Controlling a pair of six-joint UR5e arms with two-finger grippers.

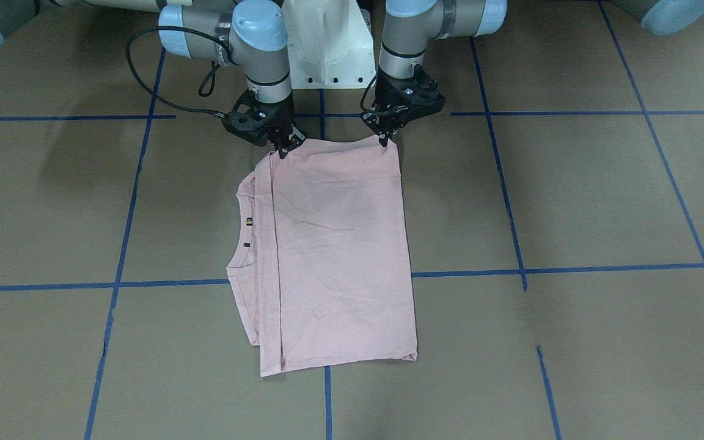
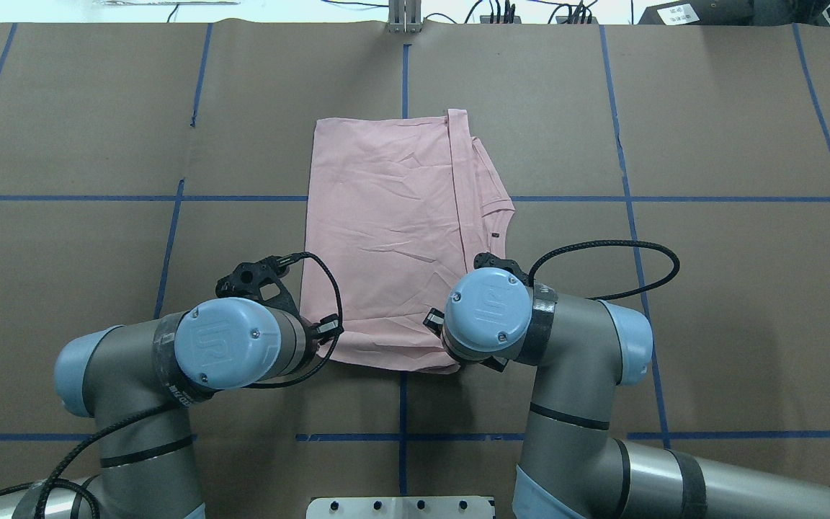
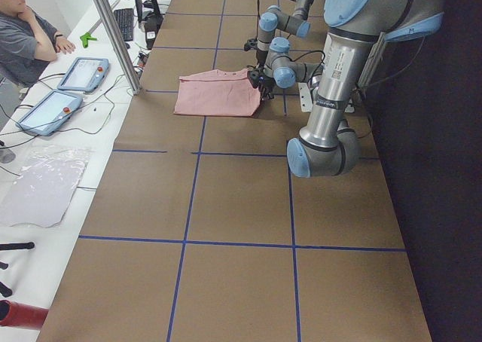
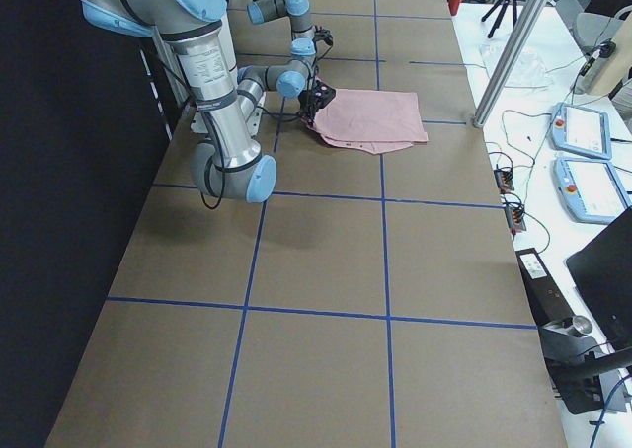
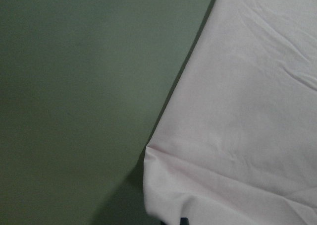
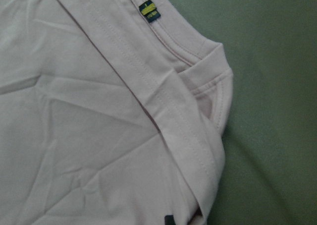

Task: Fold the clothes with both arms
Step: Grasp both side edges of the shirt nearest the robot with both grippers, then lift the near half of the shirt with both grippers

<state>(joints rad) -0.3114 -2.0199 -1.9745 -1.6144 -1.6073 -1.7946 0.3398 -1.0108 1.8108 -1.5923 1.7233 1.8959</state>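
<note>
- Pink T-shirt (image 1: 340,244) lies folded on the brown table (image 1: 572,195), in front of the robot's base
- Left gripper (image 1: 384,140) pinches one robot-side corner, jaws closed on the cloth
- Right gripper (image 1: 283,148) clamps the other corner likewise
- Collar tag (image 6: 149,11): writing too small to read

Four exterior views, wrist cameras near shirt (image 6: 99,136)

Left claw (image 1: 384,140), right claw (image 1: 283,148): both closed

place: robotics lab | evidence: blue-taped grid table (image 3: 226,206) — teach pendants (image 3: 83,73), seated operator (image 3: 26,37) at white side bench (image 3: 45,267)
</note>
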